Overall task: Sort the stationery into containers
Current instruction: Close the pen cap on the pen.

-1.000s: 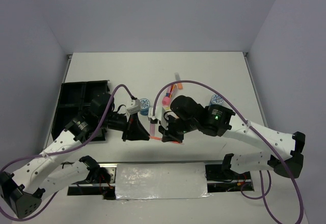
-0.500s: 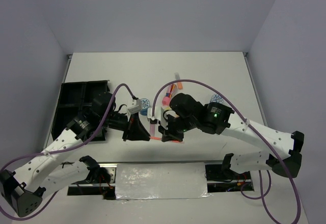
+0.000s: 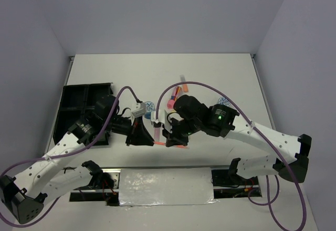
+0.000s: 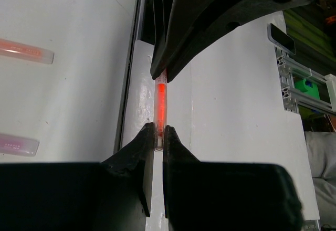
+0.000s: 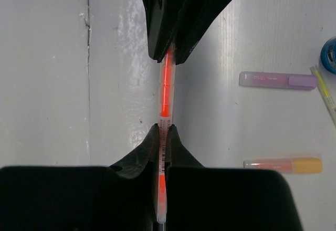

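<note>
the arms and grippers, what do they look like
The left arm and right arm have white hole-dotted links and black joints, each trailing a purple cable. The right one carries a small green light. The left gripper and right gripper are black, with wedge-shaped fingers tapering to narrow tips.

A white table (image 3: 220, 68) is holding up a black tray (image 3: 79, 102). A blue-white roll (image 3: 149, 105) is sitting just right of the tray. A pink highlighter (image 3: 171, 103), an orange stick (image 3: 185, 89) and a second roll (image 3: 222, 102) are lying farther right of the tray.
</note>
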`<action>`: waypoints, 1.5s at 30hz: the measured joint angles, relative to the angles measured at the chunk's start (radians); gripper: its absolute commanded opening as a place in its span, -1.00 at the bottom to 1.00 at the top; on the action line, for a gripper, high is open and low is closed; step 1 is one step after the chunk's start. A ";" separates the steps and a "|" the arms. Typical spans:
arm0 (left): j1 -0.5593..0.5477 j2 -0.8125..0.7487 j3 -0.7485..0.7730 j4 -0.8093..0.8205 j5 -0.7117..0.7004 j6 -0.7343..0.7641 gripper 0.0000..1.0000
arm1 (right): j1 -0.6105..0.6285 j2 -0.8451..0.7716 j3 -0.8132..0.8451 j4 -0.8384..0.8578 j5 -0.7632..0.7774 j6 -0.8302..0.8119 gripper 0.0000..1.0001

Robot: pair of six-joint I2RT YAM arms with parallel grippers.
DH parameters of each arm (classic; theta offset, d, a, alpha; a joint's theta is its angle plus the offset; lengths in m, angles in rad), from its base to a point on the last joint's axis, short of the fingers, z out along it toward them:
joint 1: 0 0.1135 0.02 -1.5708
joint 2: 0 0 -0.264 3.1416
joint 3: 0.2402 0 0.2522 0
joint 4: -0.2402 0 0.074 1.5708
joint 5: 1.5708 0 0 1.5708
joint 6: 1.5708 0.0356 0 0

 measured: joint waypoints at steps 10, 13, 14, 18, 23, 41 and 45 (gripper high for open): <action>0.005 0.005 0.009 -0.007 0.000 -0.023 -1.00 | -0.013 -0.005 -0.009 0.032 -0.029 0.034 -1.00; 0.006 0.006 0.010 -0.009 0.001 -0.024 -1.00 | -0.014 -0.004 -0.010 0.035 -0.032 0.050 -1.00; 0.007 0.006 0.010 -0.010 0.001 -0.024 -1.00 | -0.014 -0.004 -0.010 0.036 -0.032 0.055 -1.00; 0.008 0.008 0.014 -0.021 -0.001 -0.024 -0.87 | -0.016 -0.002 -0.011 0.039 -0.038 0.064 -1.00; 0.005 -0.004 0.040 -0.037 -0.089 -0.022 0.60 | -0.016 0.018 -0.024 0.134 -0.050 0.061 -1.00; 0.000 -0.297 0.260 -0.137 -0.946 -0.204 0.99 | -0.040 0.047 -0.196 0.552 -0.064 0.157 -1.00; 0.000 -0.367 0.235 -0.225 -1.270 -0.292 0.99 | -0.039 0.117 -0.193 0.711 0.071 0.293 -1.00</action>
